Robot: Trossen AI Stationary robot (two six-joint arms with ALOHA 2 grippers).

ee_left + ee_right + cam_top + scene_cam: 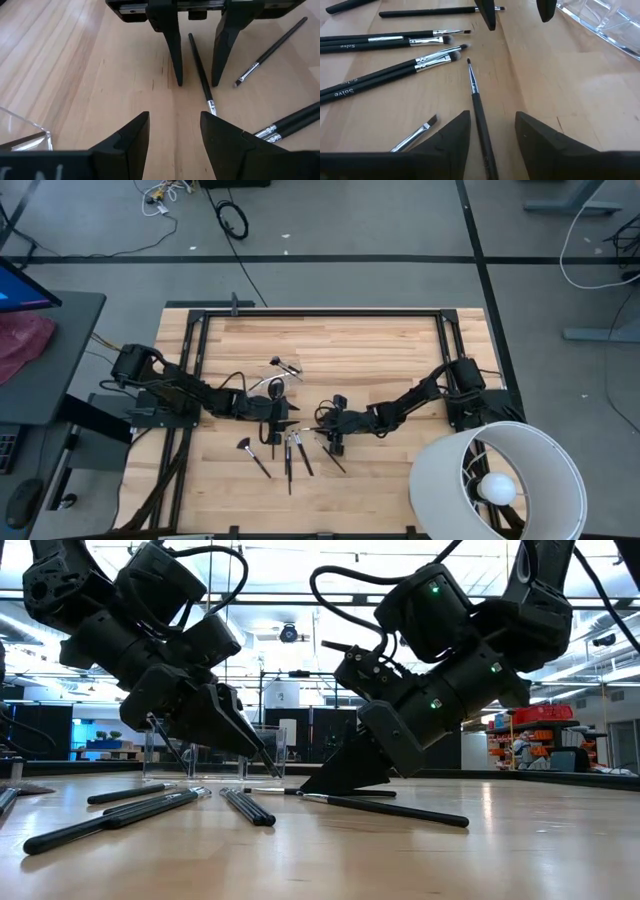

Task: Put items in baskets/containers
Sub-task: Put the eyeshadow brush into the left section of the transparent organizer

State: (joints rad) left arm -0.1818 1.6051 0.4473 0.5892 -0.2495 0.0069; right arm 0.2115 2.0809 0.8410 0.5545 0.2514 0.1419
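Several thin dark makeup brushes (pixel 290 455) lie flat on the wooden table, seen also in the right wrist view (pixel 395 40). One brush (pixel 476 100) lies between the two grippers, which face each other at the table's middle. My right gripper (pixel 492 117) is open and low, with a finger on either side of this brush's handle. My left gripper (pixel 175 117) is open too, just short of the brush's bristle tip (pixel 212 107). The clear container (pixel 600 25) stands on the table beside my left gripper, toward the far edge.
A big white lamp shade (pixel 495 480) fills the near right corner. A black frame (pixel 320 312) runs round the table top. More brushes lie just in front of the grippers. Bare wood shows toward the far edge.
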